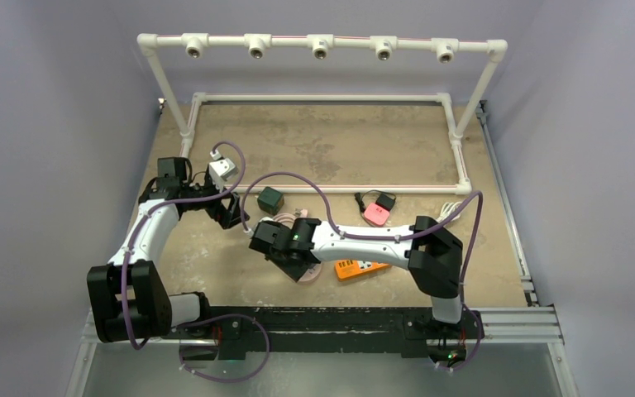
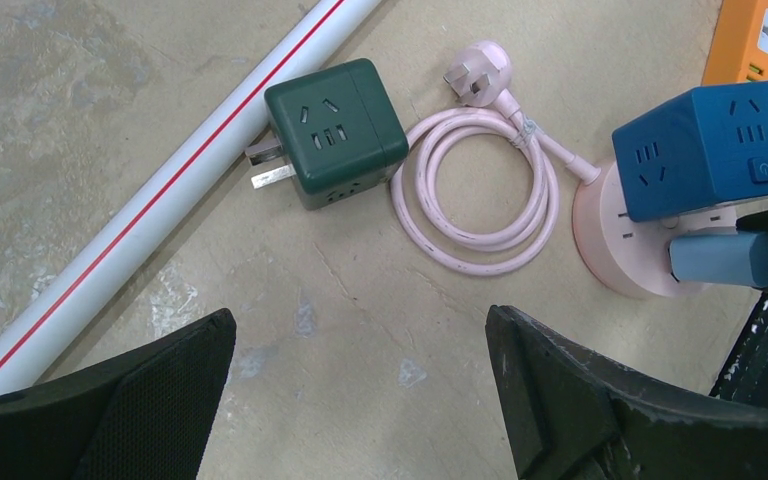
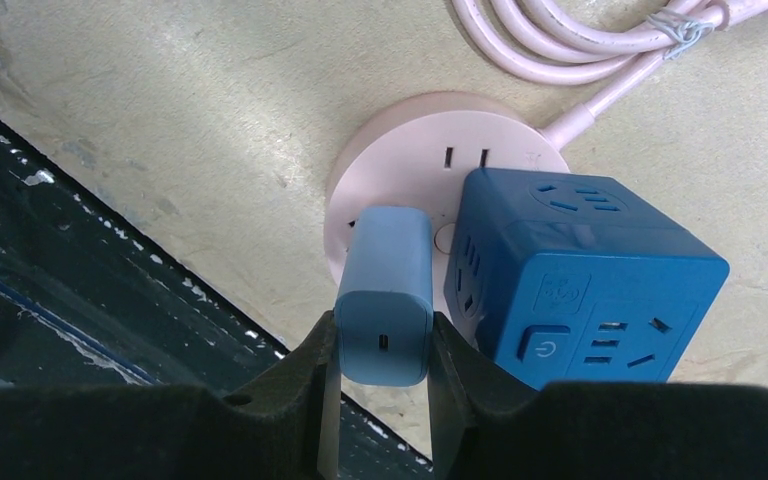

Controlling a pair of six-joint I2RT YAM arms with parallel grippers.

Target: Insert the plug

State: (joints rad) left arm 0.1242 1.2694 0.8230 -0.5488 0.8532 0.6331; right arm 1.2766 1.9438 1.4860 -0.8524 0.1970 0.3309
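The right fingers (image 3: 305,385) are closed narrowly on the light-blue USB charger plug (image 3: 385,275), one on each side of its body. The plug's far end meets the face of the round pink power strip (image 3: 400,150), just beside the dark-blue cube socket (image 3: 580,270) already standing on that strip. The prongs are hidden, so full seating cannot be confirmed. Judged from this, insertion is under way or nearly complete, leaving a final press and release. The left fingers (image 2: 160,400) stand wide apart and empty above the worktop (image 2: 110,120), near the green cube socket (image 2: 335,130) and the coiled pink cable (image 2: 475,262).
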